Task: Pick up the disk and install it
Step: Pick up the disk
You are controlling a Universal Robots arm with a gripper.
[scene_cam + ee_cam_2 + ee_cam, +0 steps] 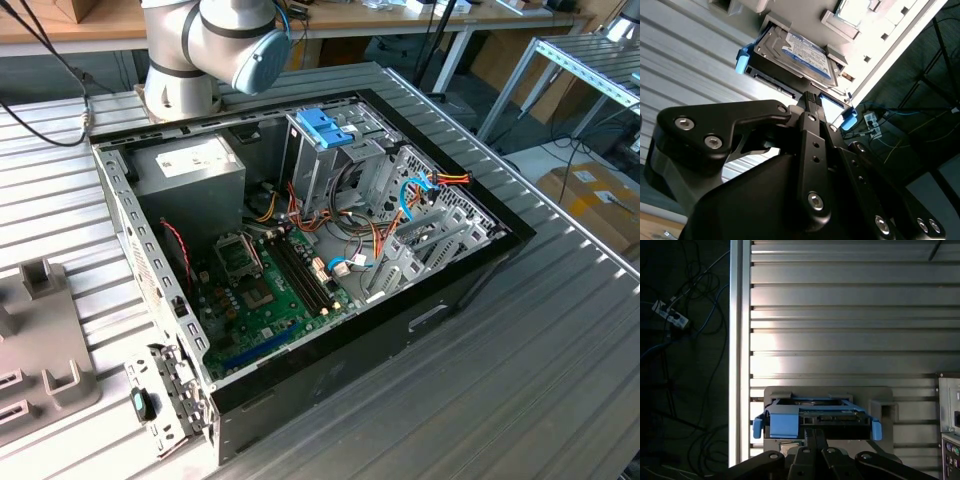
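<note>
The disk sits in a grey holder on the ribbed table. The gripper is at its edge; it grips nothing. Pick-up seems underway, calling for a square hold.

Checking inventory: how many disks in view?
1. The disk sits in a grey holder on the ribbed table, just ahead of the gripper. The computer case may hide others.
</note>
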